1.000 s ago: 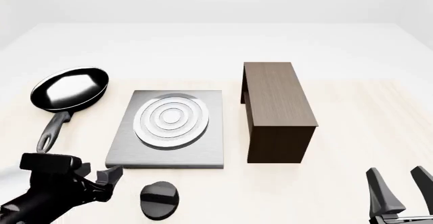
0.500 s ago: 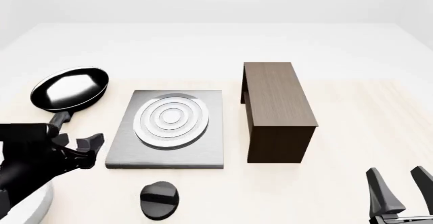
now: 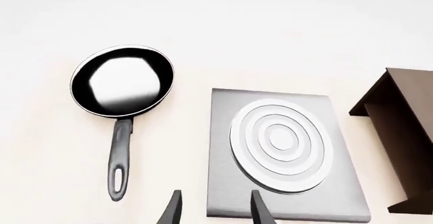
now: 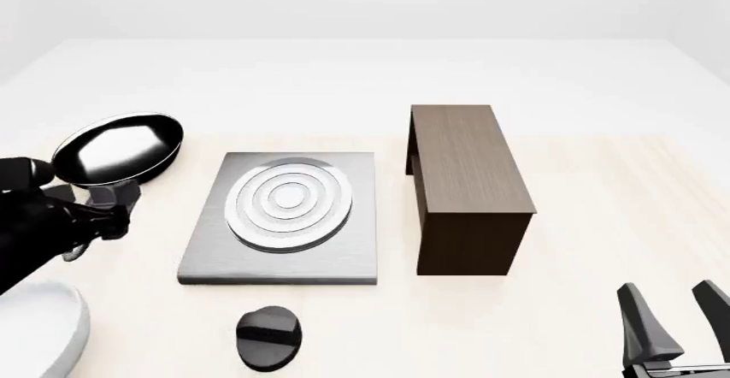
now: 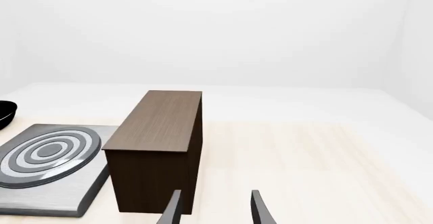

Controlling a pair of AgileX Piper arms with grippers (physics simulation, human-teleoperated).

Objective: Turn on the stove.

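- On my front view the stove (image 4: 282, 218) lies flat at the middle of the table (image 4: 593, 224), a square grey plate with silver burner rings (image 4: 290, 201) set toward its far half.
- Its knob (image 4: 270, 337) sits apart from the plate, at about 6 o'clock from it, just off the near edge. It is a round black disc with a ridge across the top, and nothing touches it.
- My left gripper (image 4: 101, 211) is at 9 o'clock from the stove, well clear of the knob and above the handle of the frying pan (image 4: 120, 150). The pan itself lies at about 10 o'clock from the stove.
- In the left wrist view I see only two dark fingers (image 3: 258, 209), apart with bare table showing between them, holding nothing. Beyond them are the stove (image 3: 281, 153) and the frying pan (image 3: 122, 81), its handle running back toward the camera. The knob does not show in this view.
- The wooden box (image 4: 466, 186) stands upright at 3 o'clock from the stove, just beside its right edge but not touching it.
- My right gripper (image 4: 675, 320) is low at the near right corner of the front view, at about 4 o'clock from the stove. Its fingers stand spread with an empty gap between them.
- The right wrist view shows the right gripper (image 5: 214, 208) in the same spread, empty state, facing the near end of the wooden box (image 5: 157, 150), with part of the stove (image 5: 48, 163) beside the box.
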